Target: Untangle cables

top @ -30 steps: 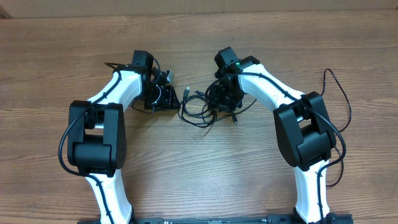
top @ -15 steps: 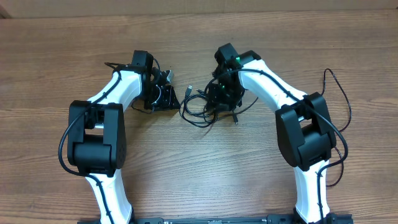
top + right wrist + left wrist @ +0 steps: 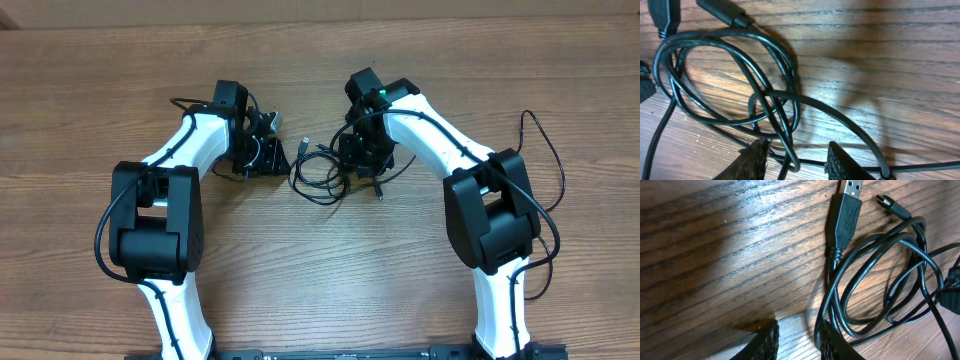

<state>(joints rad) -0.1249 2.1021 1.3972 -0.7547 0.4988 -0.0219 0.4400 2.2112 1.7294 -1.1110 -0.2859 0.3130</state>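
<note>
Now my right pincer [image 3: 797, 162] has edged over the thin black tangled cables [image 3: 318, 172] at mid-frame, jaws apart astride some strands; my left pincer [image 3: 797, 339] sits open beside them. Untangling's barely begun.

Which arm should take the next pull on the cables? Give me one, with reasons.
Probably right. The right fingers are spread with cable strands lying between them, ready to close. The left fingers sit beside the strands, only bare wood between them.

Black cables [image 3: 843, 225] on streaked brown wood-grain table [image 3: 740, 245]
</note>
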